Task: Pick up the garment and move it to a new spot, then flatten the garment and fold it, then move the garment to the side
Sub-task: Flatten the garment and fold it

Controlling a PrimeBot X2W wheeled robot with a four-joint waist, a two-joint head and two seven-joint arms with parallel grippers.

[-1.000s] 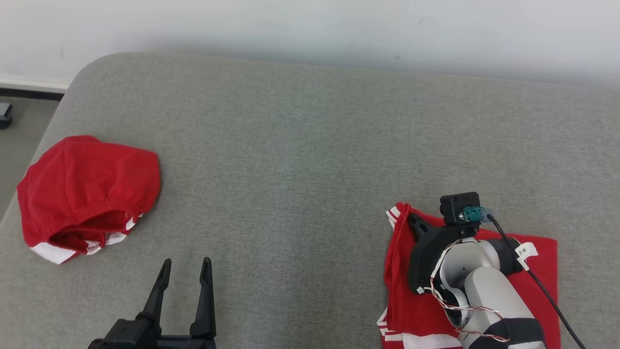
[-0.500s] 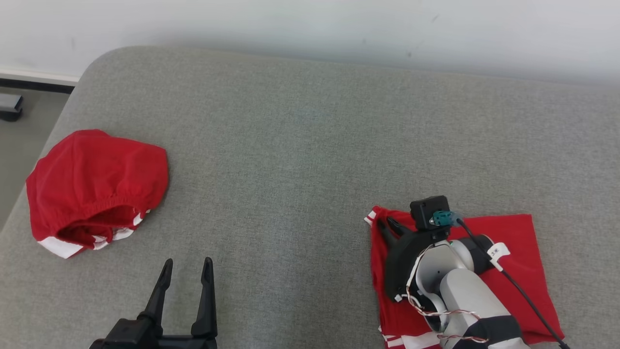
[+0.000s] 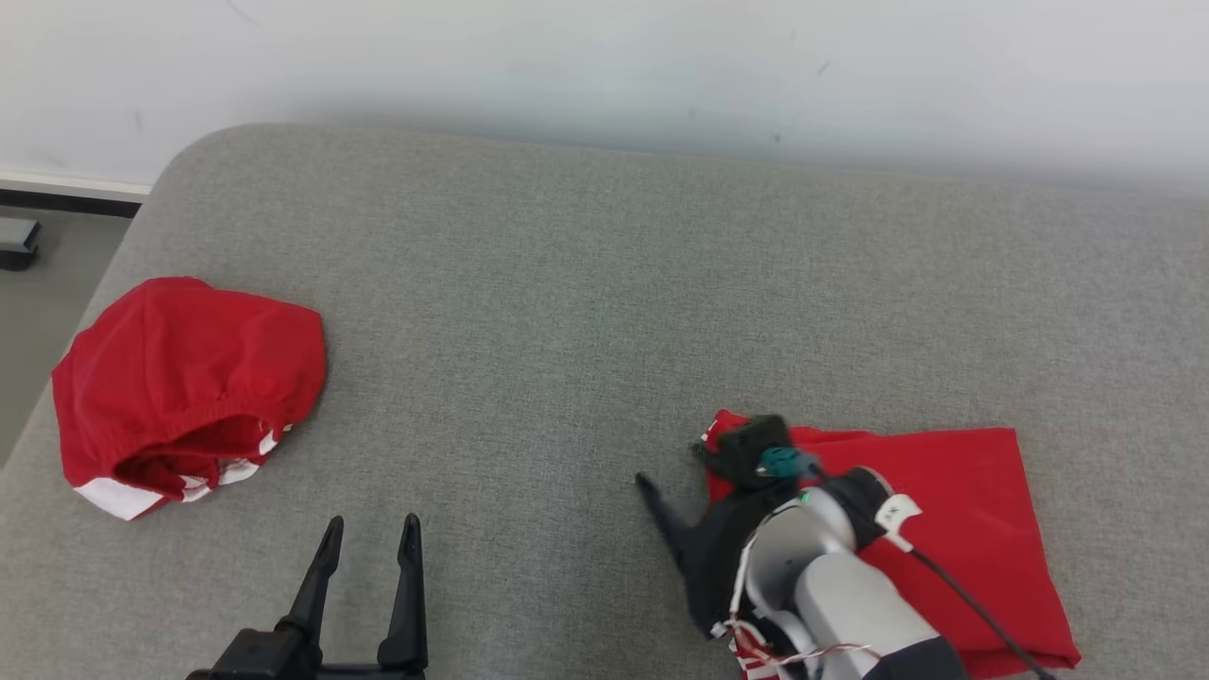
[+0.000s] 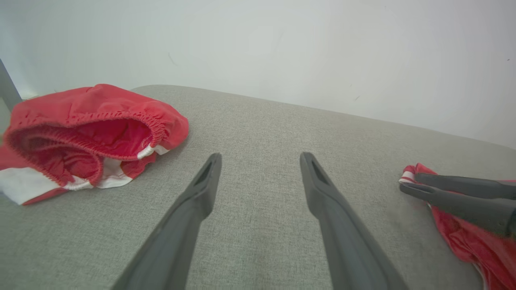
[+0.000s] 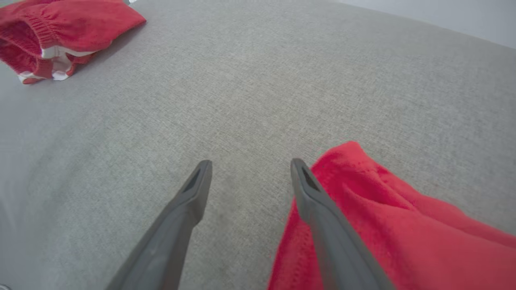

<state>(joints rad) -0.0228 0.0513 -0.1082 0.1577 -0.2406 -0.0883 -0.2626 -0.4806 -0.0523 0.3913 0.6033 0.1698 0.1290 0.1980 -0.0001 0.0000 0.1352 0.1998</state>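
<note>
The folded red garment (image 3: pixel 954 501) with white trim lies flat at the near right of the grey cushion (image 3: pixel 604 283). My right gripper (image 3: pixel 672 467) is open just off its left edge, low over the cushion. In the right wrist view the right gripper (image 5: pixel 250 163) holds nothing, and the garment (image 5: pixel 383 217) lies against its right finger. The left wrist view shows the right gripper (image 4: pixel 409 182) at the garment's (image 4: pixel 463 237) corner. My left gripper (image 3: pixel 372 521) stands open at the near left, and nothing is between its fingers (image 4: pixel 261 155).
A second red garment (image 3: pixel 189 368) with an elastic waistband and white trim lies crumpled at the cushion's left edge (image 4: pixel 92 121) (image 5: pixel 60 24). A white wall (image 3: pixel 604 57) runs behind the cushion. The floor (image 3: pixel 38 274) drops away at far left.
My right gripper has opened, let go of the folded garment's left corner and slid left off it. The garment now lies flatter. The head camera shifted slightly; the left arm stayed put.
</note>
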